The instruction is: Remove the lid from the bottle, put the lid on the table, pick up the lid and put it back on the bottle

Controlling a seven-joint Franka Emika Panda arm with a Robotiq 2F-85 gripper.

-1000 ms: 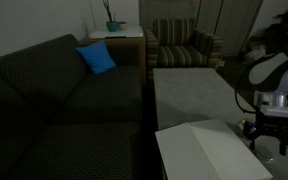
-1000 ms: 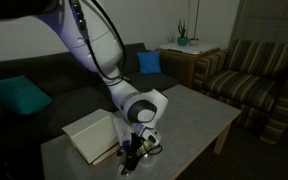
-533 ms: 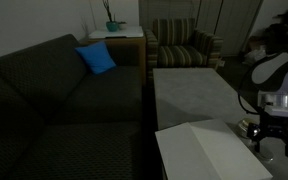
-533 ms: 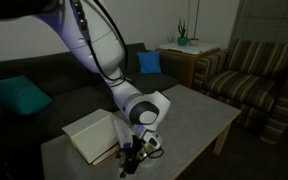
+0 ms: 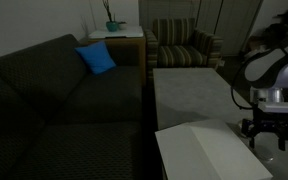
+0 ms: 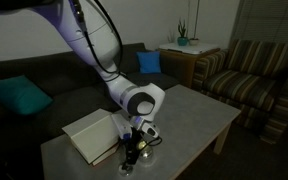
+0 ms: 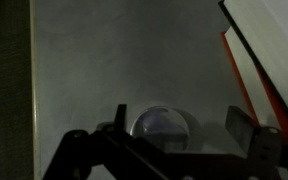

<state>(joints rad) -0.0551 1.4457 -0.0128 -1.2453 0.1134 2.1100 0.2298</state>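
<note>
Tool (image 6: 133, 148) slightly higher than before, jaws wide above bottle (image 7: 162, 124).

The table (image 5: 187, 92) is low, long and rectangular, and its top is mottled light grey. In both exterior views it fills the middle of the scene. A white flat book (image 5: 199, 155) lies on another, red-edged book at the table's near end. In the wrist view this book is at the right and a thin red edge (image 7: 246, 88) shows under its side. The bottle (image 7: 162, 124), small, round and clear, stands on the grey top near the book, at its right in the exterior views, not touching it.
</note>
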